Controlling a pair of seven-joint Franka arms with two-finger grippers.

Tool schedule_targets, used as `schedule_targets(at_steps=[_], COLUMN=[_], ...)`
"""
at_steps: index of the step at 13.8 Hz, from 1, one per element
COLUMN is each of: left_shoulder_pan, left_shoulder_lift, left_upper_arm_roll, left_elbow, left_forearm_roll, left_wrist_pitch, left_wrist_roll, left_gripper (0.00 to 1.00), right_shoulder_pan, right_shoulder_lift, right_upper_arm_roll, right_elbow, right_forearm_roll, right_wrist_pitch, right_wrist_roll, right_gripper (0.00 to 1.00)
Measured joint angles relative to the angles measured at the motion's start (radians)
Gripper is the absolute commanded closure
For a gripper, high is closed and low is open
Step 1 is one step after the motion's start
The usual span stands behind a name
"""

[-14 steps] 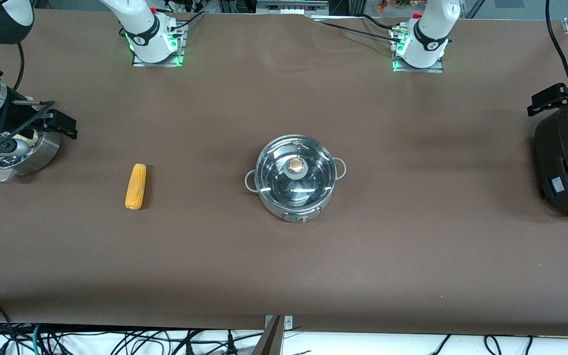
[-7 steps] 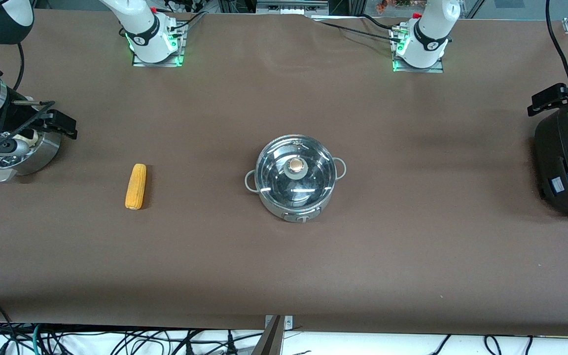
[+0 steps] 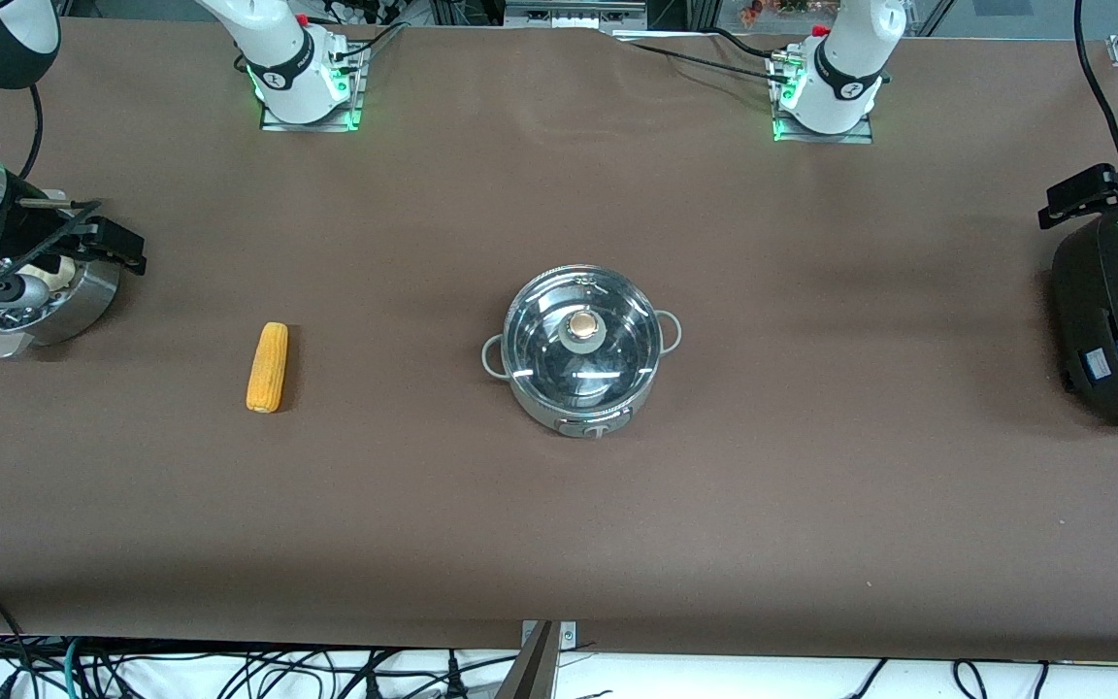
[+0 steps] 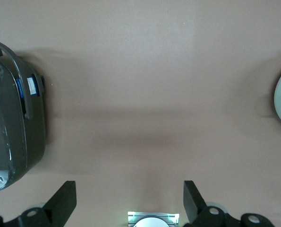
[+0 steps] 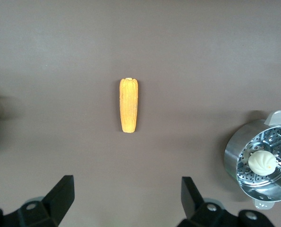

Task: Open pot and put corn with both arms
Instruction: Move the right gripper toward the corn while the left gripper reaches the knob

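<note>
Even, fairly bright overhead light covers the brown tabletop point(image 3: 811, 505) — shadows are soft and broad. White glare streaks cross the glass lid point(image 3: 582, 335) of the pot point(image 3: 582, 351). Green lamps glow at both arm bases. The wrist views look slightly soft — focus holds on the corn point(image 5: 129, 105).

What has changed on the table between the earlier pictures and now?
Only the right arm's black gripper over the perforated steel steamer shifted slightly toward the table's edge at its end. Nothing was gripped or released. The yellow-orange corn cob, lidded shiny steel pot and left gripper stayed put.
</note>
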Motion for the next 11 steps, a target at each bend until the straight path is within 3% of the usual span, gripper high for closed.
schedule_targets(at_steps=[7,11], left_shoulder_pan=[0.000,0.000], left_shoulder_lift=[0.003,0.009], left_upper_arm_roll=[0.000,0.000], left_elbow=[0.000,-0.001], left_forearm_roll=[-0.030,-0.040], left_wrist_pitch=[0.000,0.000], left_wrist_roll=[0.000,0.001], left_gripper=[0.00,0.00], right_shoulder_pan=[-0.007,-0.008], right_shoulder_lift=[0.035,0.104], right_upper_arm_roll=[-0.001,-0.003], right_elbow=[0.000,-0.001], right_forearm_roll=[0.000,-0.001], right_wrist_pitch=[0.081,0.131], right_wrist_roll=[-0.004,-0.004], right_gripper=[0.00,0.00])
